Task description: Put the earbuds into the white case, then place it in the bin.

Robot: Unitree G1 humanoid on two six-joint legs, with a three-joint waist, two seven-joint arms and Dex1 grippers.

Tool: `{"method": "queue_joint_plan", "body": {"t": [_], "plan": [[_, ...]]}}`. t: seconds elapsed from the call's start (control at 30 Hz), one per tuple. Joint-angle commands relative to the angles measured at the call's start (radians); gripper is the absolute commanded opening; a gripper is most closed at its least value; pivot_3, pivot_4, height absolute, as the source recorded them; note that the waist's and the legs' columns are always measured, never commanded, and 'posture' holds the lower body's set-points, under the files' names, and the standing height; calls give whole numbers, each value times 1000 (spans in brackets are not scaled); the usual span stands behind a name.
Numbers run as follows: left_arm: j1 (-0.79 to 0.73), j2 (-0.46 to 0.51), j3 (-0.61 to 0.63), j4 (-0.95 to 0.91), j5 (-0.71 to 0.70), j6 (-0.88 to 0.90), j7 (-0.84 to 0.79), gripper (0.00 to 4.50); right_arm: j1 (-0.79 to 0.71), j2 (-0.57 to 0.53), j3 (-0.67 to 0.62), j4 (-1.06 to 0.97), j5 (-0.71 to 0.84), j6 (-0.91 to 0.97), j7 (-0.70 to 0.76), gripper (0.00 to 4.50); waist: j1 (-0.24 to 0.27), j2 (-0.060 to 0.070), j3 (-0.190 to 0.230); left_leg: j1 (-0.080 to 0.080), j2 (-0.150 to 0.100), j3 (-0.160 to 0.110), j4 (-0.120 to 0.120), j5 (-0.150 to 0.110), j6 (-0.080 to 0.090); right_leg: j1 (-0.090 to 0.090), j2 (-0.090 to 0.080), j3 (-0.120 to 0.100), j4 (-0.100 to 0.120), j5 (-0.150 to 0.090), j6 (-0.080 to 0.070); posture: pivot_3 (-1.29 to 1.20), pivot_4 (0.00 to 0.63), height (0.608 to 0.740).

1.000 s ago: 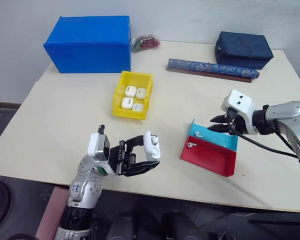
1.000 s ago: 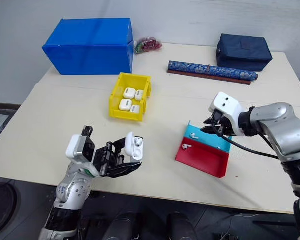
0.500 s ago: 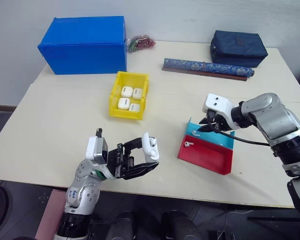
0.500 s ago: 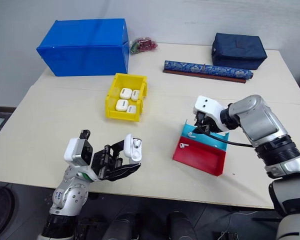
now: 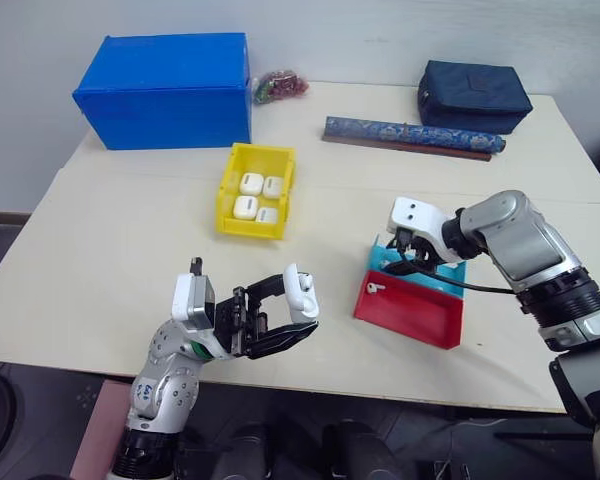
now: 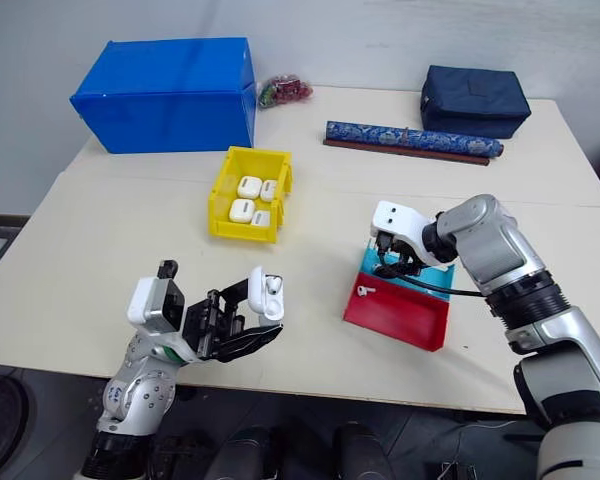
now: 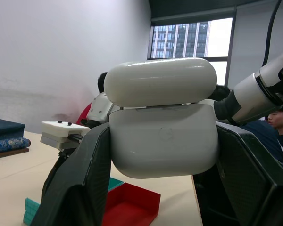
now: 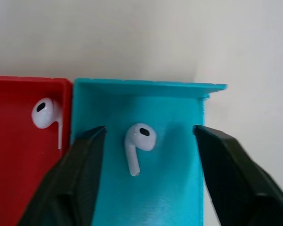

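Note:
My left gripper [image 5: 292, 312] is held up over the table's near edge, shut on the white case [image 5: 301, 293], whose lid stands open [image 7: 162, 136]. My right gripper [image 5: 408, 262] reaches down into the cyan half of the red and cyan tray [image 5: 417, 316]. It is open, with one finger on each side of an earbud [image 8: 134, 149] that lies on the cyan floor, touching neither. A second earbud [image 8: 45, 113] lies in the red half [image 5: 375, 288]. The yellow bin [image 5: 227, 192] stands at mid-table and holds several white cases.
A large blue box [image 5: 165, 88] stands at the back left, with a small bag of red items [image 5: 280, 85] beside it. A long patterned roll [image 5: 410, 135] and a navy pouch [image 5: 473, 95] lie at the back right. A person [image 7: 280, 127] sits beyond the table.
My right gripper has moved left and down into the cyan half of the tray, and its fingers have opened around the earbud. The left gripper has kept still with the case.

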Motion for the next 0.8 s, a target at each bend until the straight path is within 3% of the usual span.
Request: {"method": "queue_joint_plan", "body": {"t": [0.03,0.47,0.57,0.63,0.8], "plan": [[1,6,3,-29,-2,-14,6,2828,-8,5,-5,-16,-14,-15,19,3408,0,0,0,0,0,0,0,0,0,0,0,0,0,0,0,0,150,740],[-7,20,22,-20,-8,-17,10,2828,-5,18,15,27,-66,-73,69,3408,0,0,0,0,0,0,0,0,0,0,0,0,1,0,0,0,150,740],[-8,20,23,-18,-7,-19,11,2828,-7,23,20,50,-74,-92,77,2829,0,0,0,0,0,0,0,0,0,0,0,0,1,0,0,0,150,740],[-8,20,23,-18,-6,-20,12,2828,-8,24,25,63,-86,-108,82,2146,0,0,0,0,0,0,0,0,0,0,0,0,1,0,0,0,150,740],[-6,20,23,-19,-4,-23,16,2828,-7,32,20,77,-93,-130,86,2146,0,0,0,1,0,0,1,0,0,1,0,0,1,0,0,0,150,740]]}}
